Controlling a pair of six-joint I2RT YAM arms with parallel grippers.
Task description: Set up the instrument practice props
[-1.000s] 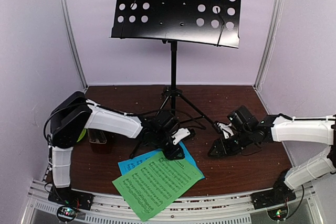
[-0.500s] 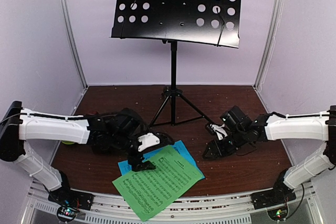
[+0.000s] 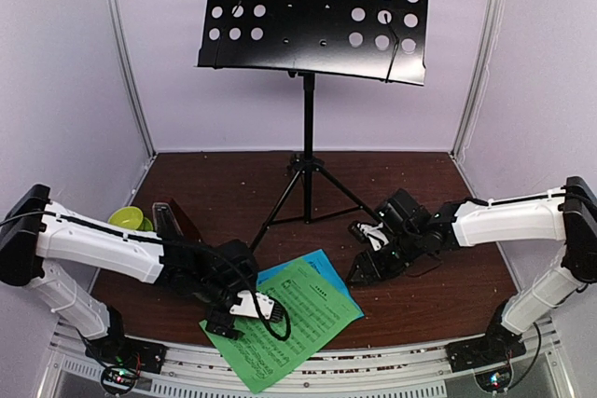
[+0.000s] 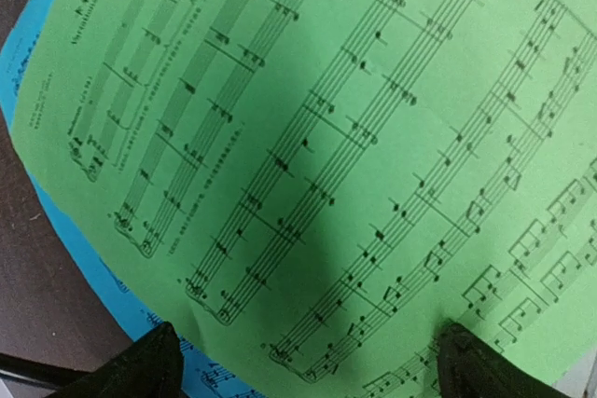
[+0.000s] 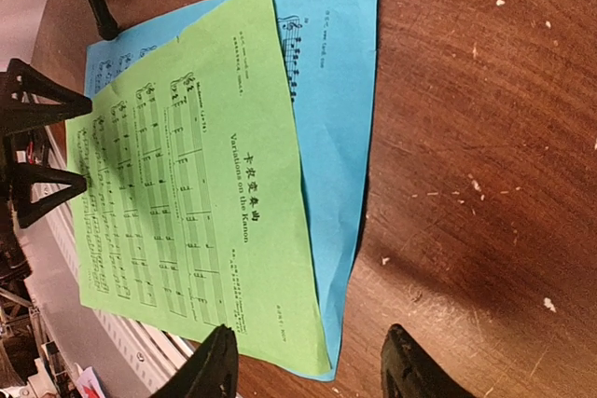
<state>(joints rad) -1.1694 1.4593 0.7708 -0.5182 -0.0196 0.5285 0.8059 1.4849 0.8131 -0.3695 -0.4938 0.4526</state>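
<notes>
I'm on the sheet pickup. My left jaws gape empty just above the green sheet (image 4: 326,137), which lies atop the blue sheet (image 5: 331,90) on the desk (image 3: 420,184). My right jaws are half-open and empty. Next I'd need to pinch an edge.

white arms (image 3: 103,244), black joints (image 3: 210,272)

Pale lilac walls (image 3: 65,62), silver corner strips (image 3: 479,53), dark wood tabletop (image 3: 420,179) — pale specks scattered, even light
</notes>
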